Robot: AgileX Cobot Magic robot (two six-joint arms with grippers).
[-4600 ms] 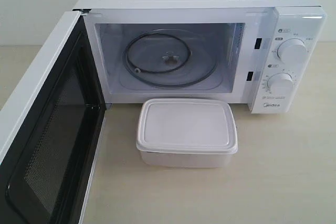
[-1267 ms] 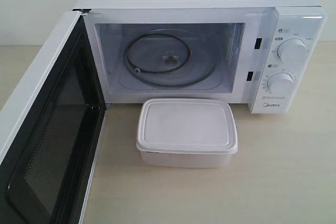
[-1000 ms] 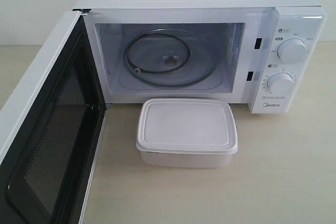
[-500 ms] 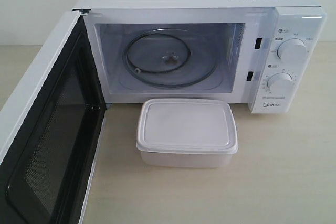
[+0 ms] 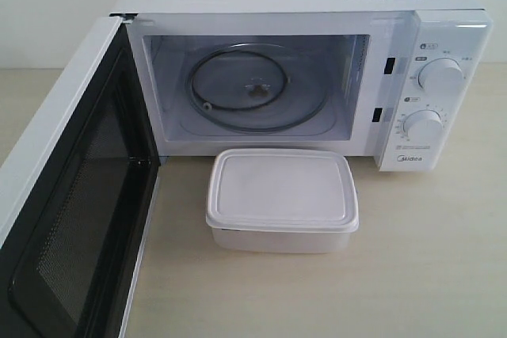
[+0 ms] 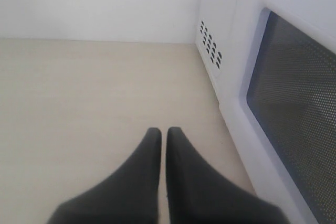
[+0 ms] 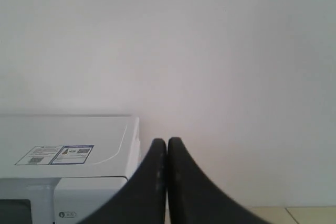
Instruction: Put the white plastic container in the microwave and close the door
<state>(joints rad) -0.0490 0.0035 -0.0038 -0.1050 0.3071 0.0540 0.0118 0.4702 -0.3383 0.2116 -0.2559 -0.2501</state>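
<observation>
White everywhere, and nothing but the right claw, now higher, has shifted since a moment ago. The left claw, low beside the open door, is pinched together and empty; the right claw, up near the top of the microwave, likewise. The white plastic container, lid on, sits on the desk just before the open cavity.

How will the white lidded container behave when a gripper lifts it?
The white plastic container looks stiff and low, so it should hardly tip. Its smooth walls may be slippery. Its weight is unclear, because the lid hides the contents.
</observation>
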